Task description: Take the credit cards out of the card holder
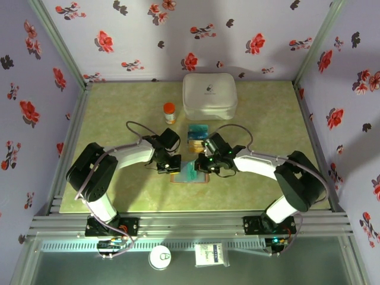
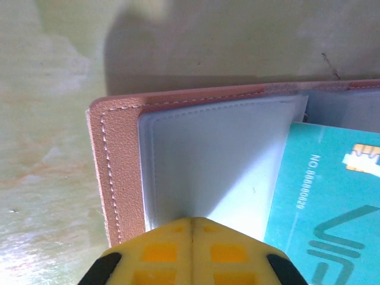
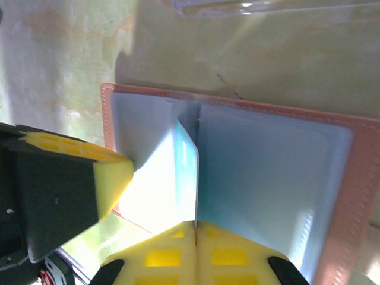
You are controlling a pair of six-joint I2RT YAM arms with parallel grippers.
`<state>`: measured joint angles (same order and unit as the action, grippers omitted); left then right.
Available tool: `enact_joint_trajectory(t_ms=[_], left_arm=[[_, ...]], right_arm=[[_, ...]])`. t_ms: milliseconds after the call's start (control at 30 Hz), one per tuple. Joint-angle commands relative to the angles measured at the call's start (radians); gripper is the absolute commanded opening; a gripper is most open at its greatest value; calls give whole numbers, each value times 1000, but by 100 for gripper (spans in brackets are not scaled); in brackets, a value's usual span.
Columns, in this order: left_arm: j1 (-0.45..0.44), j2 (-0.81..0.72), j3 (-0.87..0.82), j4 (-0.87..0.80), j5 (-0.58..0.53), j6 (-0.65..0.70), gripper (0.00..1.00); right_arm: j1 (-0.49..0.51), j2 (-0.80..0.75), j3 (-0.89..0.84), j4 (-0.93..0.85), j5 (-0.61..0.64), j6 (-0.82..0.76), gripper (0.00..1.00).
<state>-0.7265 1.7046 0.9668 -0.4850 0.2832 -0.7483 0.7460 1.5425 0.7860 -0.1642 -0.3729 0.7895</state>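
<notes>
Readable stuff first: the teal card [image 2: 314,202] just right of your left pincer [image 2: 191,228] has "NO" and a run of digits printed along it, mostly eights as far as I can make out. It also has a gold chip [image 2: 362,159] that runs off the frame edge. The big dark lettering lower down the card is cut off too, so no reading that. The white case [image 1: 209,95], well beyond both pincers, carries a small dark logo that's too tiny to read.

Your left pincer is closed all the way, with its tips on the near edge of the blue-grey panel of the card holder [image 2: 113,172]. I can't tell if it's pinching any of the sleeve. The holder lies open on the surface [image 2: 47,119], right between your two pincers.

Your right pincer [image 3: 196,231] is clamped tight on the teal card's near edge. The card stands up on edge out of the fold, straight ahead of the tips, and the gripped bit is hidden by the fingers. The other cards [image 1: 198,134] sit in a pile just beyond both pincers. A clear sheet [image 3: 255,6] farther out from the right pincer is clipped by the frame.
</notes>
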Motion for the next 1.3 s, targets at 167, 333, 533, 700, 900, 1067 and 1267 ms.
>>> enact_joint_trajectory(t_ms=[167, 333, 533, 700, 900, 1067, 1267], left_arm=[[-4, -13, -22, -52, -36, 11, 0], [-5, -22, -22, -46, -29, 8, 0], [-4, -36, -9, -51, -32, 5, 0], [-1, -50, 13, -57, -39, 8, 0], [15, -61, 14, -75, -50, 23, 0], [18, -66, -21, -54, -44, 16, 0], [20, -86, -23, -51, -46, 10, 0]], right_arm=[[-8, -77, 100, -268, 115, -156, 4], [-10, -94, 179, -379, 165, -322, 1], [-10, -87, 294, -503, 247, -637, 0], [-17, -15, 433, -652, 298, -959, 0], [-34, 110, 600, -800, 353, -1283, 0], [-88, 194, 740, -861, 319, -1426, 0], [-152, 312, 906, -900, 253, -1526, 0]])
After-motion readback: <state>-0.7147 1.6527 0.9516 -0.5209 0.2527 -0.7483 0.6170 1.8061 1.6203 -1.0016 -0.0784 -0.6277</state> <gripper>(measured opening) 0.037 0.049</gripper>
